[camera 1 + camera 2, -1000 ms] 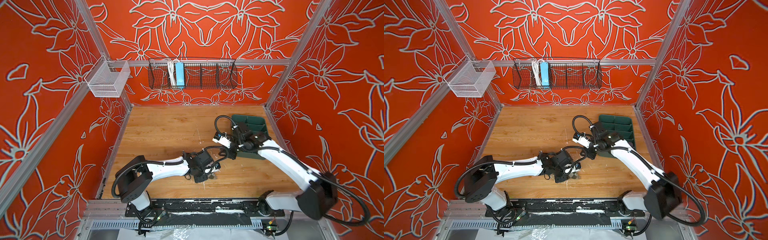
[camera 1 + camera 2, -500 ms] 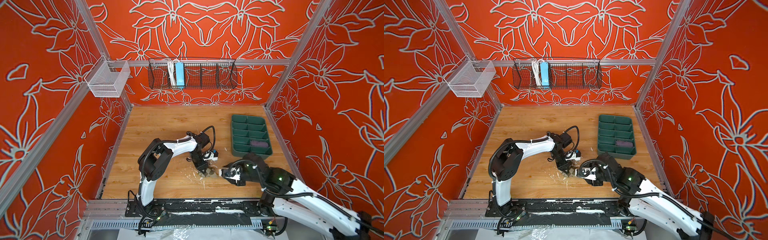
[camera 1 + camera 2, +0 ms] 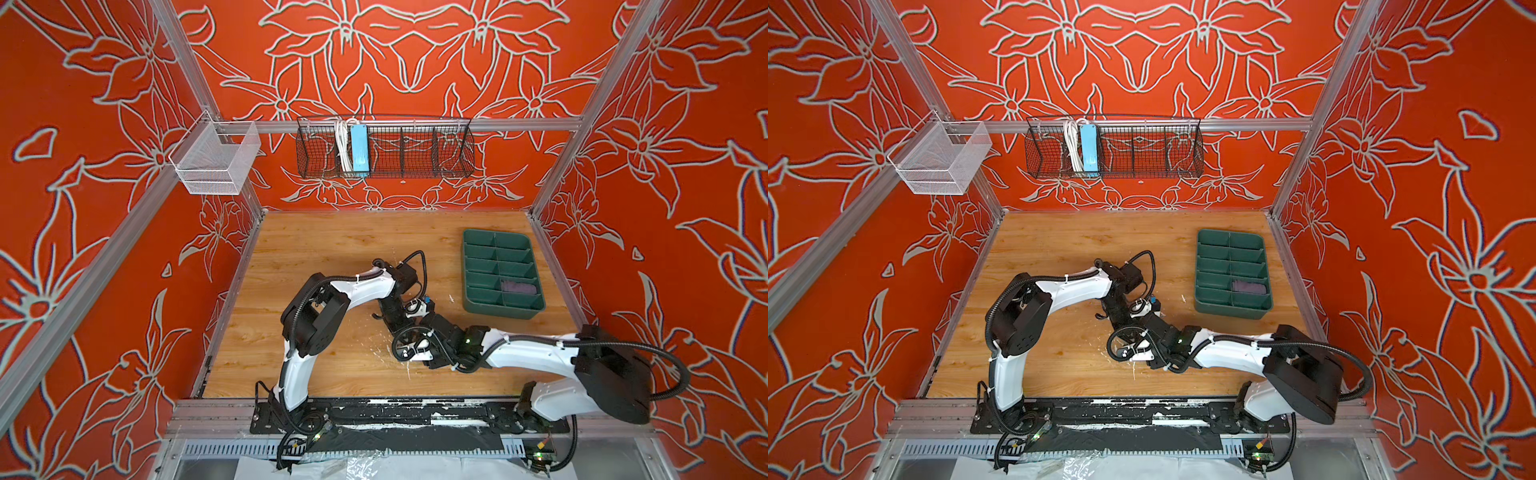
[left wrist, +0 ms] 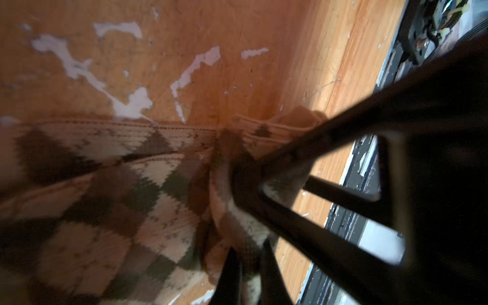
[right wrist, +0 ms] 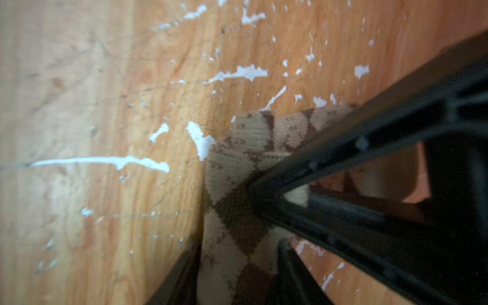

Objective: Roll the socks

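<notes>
The two arms meet over the middle of the table (image 3: 332, 249), a little nearer than its centre and to the left of the tray (image 3: 498, 309). In both top views their wrists cover the place where they work, so the beige sock cannot be seen there.

The left wrist view shows the beige sock (image 4: 148, 184) lying on the wood with its dark diamonds, flat on one part and bunched into folds at the other. The left gripper (image 4: 239, 211) is closed on this bunched part: the jaws stand narrow and pinch the fabric between them.

In the right wrist view the right gripper (image 5: 237, 224) is at another folded end of the beige sock (image 5: 253, 132). Fabric lies between its jaws, which stand somewhat apart. Whether they press it firmly, I cannot tell. The wood around has many white marks.

The purple sock (image 3: 517, 286) lies in the tray, in the right column, in the second compartment from the near end (image 3: 1248, 286). It is well apart from both grippers.
</notes>
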